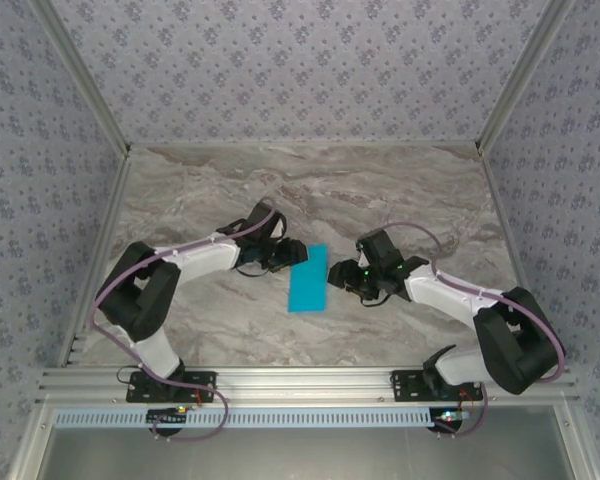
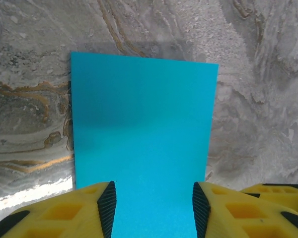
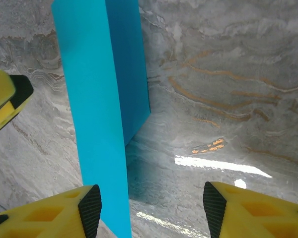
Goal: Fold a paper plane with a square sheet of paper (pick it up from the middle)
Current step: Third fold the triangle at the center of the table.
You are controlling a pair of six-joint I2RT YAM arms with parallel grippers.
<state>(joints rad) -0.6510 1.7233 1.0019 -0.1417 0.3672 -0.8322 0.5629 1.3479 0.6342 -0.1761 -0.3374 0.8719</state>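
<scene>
A grey marble table [image 1: 310, 190] with orange veins fills the floor. Patterned grey walls [image 1: 300, 60] close three sides, joined by aluminium posts [image 1: 80, 75]. An aluminium rail [image 1: 300, 385] edges the near side, with what may be a perforated strip [image 1: 300, 417] below.

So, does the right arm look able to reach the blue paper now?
Probably yes. The right gripper is open and the blue paper stands within its gap, near one finger, nothing between. The left gripper is close beside it, though.

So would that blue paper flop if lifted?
Probably light and floppy: the blue paper looks very thin. Its raised fold may stiffen it somewhat. On the smooth marble table it could slide when pushed.
</scene>
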